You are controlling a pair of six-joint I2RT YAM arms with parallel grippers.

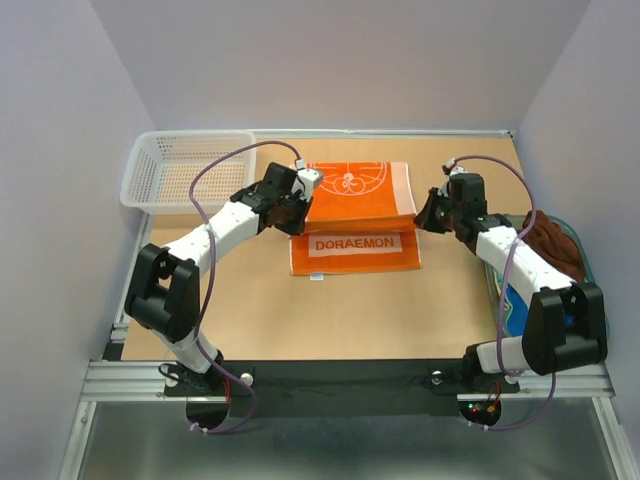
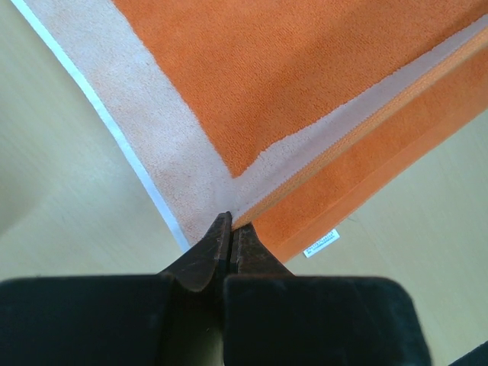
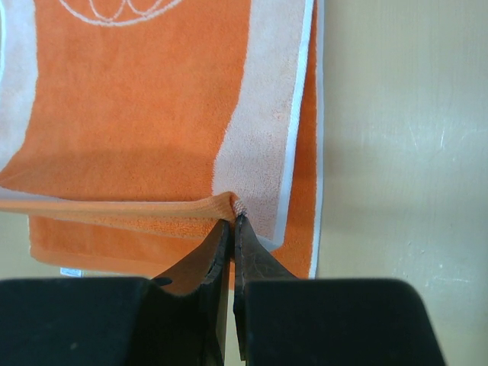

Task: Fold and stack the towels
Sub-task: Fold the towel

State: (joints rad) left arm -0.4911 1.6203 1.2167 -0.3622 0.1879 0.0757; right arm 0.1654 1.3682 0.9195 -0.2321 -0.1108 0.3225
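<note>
An orange towel (image 1: pixel 355 215) with a white circle pattern, a pale border and the word DORAEMON lies mid-table, partly folded over itself. My left gripper (image 1: pixel 292 212) is shut on the folded layer's left corner; in the left wrist view (image 2: pixel 231 223) the jaws pinch the orange hem of the towel (image 2: pixel 305 91). My right gripper (image 1: pixel 432 215) is shut on the right corner; in the right wrist view (image 3: pixel 232 221) the jaws pinch the raised orange edge of the towel (image 3: pixel 130 122). A dark brown towel (image 1: pixel 552 245) lies at the right, over the tub.
A white mesh basket (image 1: pixel 185 172) stands at the back left. A translucent blue-green tub (image 1: pixel 515 305) sits at the right edge under my right arm. Walls close in the table on three sides. A small white label (image 2: pixel 320 242) sticks out from the towel's lower layer.
</note>
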